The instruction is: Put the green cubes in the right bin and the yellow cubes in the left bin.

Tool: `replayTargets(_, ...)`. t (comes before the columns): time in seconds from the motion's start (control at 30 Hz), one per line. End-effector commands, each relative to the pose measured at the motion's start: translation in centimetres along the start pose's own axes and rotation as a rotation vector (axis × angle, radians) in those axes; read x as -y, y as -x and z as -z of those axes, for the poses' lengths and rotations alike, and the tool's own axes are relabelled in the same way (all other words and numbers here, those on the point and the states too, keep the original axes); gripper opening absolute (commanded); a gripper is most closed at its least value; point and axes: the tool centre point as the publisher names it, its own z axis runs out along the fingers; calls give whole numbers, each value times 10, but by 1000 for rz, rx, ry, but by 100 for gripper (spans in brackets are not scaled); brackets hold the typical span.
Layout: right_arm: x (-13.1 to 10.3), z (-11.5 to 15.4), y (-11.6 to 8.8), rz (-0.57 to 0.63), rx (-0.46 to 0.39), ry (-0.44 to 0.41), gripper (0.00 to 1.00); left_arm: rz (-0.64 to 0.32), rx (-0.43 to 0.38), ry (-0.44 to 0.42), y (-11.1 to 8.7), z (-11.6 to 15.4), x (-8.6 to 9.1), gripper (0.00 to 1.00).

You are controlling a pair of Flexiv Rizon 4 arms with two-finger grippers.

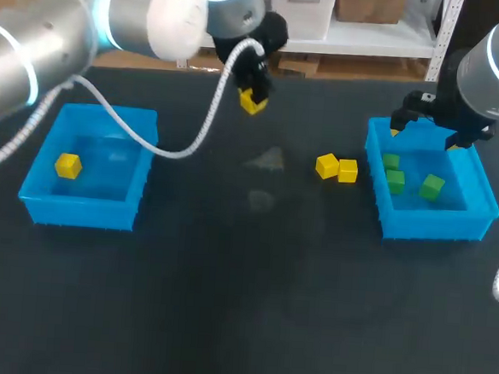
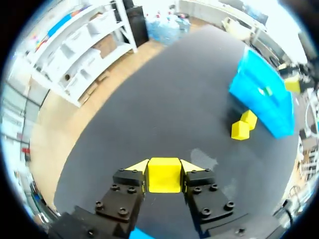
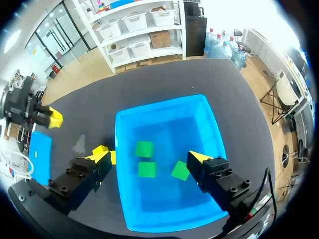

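A: What is hard to make out?

B: From the head view the left gripper [image 2: 164, 172] is mostly covered by its own wrist. Only the held cube [image 1: 253, 102], yellow, shows below it, above the table's far side between the bins. The left wrist view shows both fingertips pressing on its sides. The right arm also covers part of the far rim of the right bin [image 1: 435, 224].

A: And the right gripper?

B: The right gripper [image 3: 149, 157] hangs over that bin, fingers spread wide with nothing between them. Three green cubes [image 1: 433, 186] lie inside, one tight against the wall nearest the middle.

A: The other cubes?

B: A single yellow cube [image 1: 68, 166] lies in the left bin [image 1: 81, 209]. Two loose yellow cubes [image 1: 327, 165] touch each other on the table, just beside the right bin's outer wall.

A: The surface?

B: The table [image 1: 248, 324] is dark and matte, with faint pale smudges [image 1: 267, 161] near the middle.
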Motion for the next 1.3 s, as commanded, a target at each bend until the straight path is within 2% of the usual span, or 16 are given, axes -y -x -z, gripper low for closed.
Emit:
replayTargets(0.03,1,1,-2,-1,7,-1,100,81,163,29,-55,49,-17,0)
replayTargets(0.13,1,1,-2,-1,7,-1,100,158,193,60,-79,67,-35,0)
replayTargets(0.3,1,1,-2,-1,7,-1,100,269,208,108,-131,90,-59,0)
replayTargets(0.47,1,1,-2,-1,7,-1,100,364,191,134,-184,100,-69,0)
replayTargets(0.63,1,1,-2,-1,7,-1,100,435,170,141,-225,103,-69,0)
replayTargets(0.77,1,1,-2,-1,7,-1,100,481,144,145,-251,100,-67,0)
replayTargets(0.93,1,1,-2,-1,7,-1,100,514,100,129,-277,90,-56,0)
replayTargets(1.1,1,1,-2,-1,7,-1,100,514,48,96,-292,77,-47,0)
replayTargets(1.13,1,1,-2,-1,7,-1,100,505,33,99,-293,74,-48,20)
replayTargets(1.17,1,1,-2,-1,7,-1,100,506,34,96,-293,73,-50,54)
replayTargets(1.2,1,1,-2,-1,7,-1,100,506,35,96,-291,73,-52,100)
replayTargets(1.3,1,1,-2,-1,7,-1,100,481,34,98,-282,73,-60,100)
